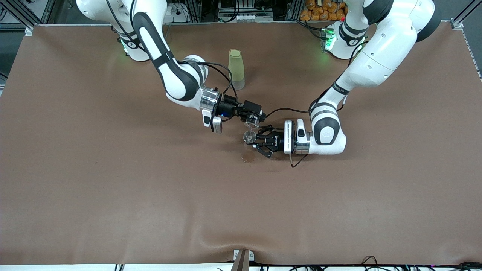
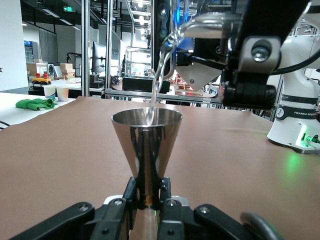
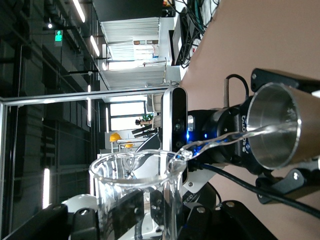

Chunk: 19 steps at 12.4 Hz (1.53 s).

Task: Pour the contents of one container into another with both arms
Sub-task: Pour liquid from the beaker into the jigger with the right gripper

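My left gripper (image 1: 257, 142) is shut on the narrow waist of a shiny metal cone-shaped cup (image 1: 249, 137), which it holds upright well above the brown table (image 1: 113, 169). In the left wrist view the cup (image 2: 146, 142) rises between the fingers of the left gripper (image 2: 147, 194). My right gripper (image 1: 254, 117) is shut on a clear glass beaker (image 1: 251, 122), tipped over the cup. A thin stream of water (image 2: 156, 85) runs from the beaker's lip (image 2: 175, 35) into the cup. The right wrist view shows the beaker (image 3: 137, 195) in front and the metal cup (image 3: 280, 131) catching the stream.
A tall pale-green cup (image 1: 236, 69) stands on the table nearer the arms' bases. A small wet patch (image 1: 247, 158) lies on the table under the metal cup. A bracket (image 1: 241, 259) sits at the table's front edge.
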Each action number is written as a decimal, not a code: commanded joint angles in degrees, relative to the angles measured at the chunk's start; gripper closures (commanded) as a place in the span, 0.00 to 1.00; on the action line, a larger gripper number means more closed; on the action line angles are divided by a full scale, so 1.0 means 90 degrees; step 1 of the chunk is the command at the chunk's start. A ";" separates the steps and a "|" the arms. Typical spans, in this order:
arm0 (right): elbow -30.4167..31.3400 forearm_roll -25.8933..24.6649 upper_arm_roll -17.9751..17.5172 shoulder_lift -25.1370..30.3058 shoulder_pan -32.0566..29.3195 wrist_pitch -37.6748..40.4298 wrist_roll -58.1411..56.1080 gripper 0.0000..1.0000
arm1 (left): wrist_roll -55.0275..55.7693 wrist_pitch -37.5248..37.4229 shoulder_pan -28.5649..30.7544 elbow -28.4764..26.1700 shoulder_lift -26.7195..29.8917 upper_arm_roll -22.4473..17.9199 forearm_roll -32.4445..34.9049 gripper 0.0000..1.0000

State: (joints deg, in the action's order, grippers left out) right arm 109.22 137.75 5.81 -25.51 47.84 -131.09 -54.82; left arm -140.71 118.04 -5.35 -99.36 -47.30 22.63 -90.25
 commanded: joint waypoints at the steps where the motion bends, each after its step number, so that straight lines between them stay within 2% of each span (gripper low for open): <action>1: -0.0095 -0.0100 -0.0030 0.0003 0.0046 -0.0082 0.0651 1.00 | -0.0098 -0.0049 0.0038 -0.0220 0.0265 0.0015 0.0037 1.00; 9: -0.0153 -0.0022 -0.0030 0.0013 0.0017 -0.0053 0.1696 1.00 | -0.0108 -0.0059 0.0096 -0.0366 0.0401 0.0015 0.0047 1.00; 11: -0.0173 -0.0244 -0.0010 0.0013 -0.0022 -0.0034 0.1426 1.00 | -0.0108 -0.0059 0.0096 -0.0396 0.0421 0.0015 0.0047 1.00; 12: -0.0192 -0.0575 -0.0010 0.0013 -0.0022 -0.0053 0.0786 1.00 | -0.0108 -0.0059 0.0096 -0.0396 0.0421 0.0015 0.0047 1.00; 13: -0.0173 -0.0675 -0.0010 0.0013 -0.0032 -0.0082 0.0131 1.00 | -0.0108 -0.0059 0.0106 -0.0396 0.0421 0.0015 0.0047 1.00; 16: -0.0153 -0.0686 -0.0001 0.0061 -0.0042 -0.0549 -0.1988 1.00 | -0.0098 -0.0059 0.0193 -0.0386 0.0421 0.0005 0.0047 1.00; 19: -0.0075 -0.0696 0.0009 0.0217 -0.0109 -0.0776 -0.4504 1.00 | -0.0011 -0.0068 0.0554 -0.0328 0.0431 0.0015 0.0446 1.00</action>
State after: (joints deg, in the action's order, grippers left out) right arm 108.14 132.41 6.07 -25.33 47.68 -136.88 -83.74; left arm -140.74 118.04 -2.80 -100.73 -45.65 22.53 -88.26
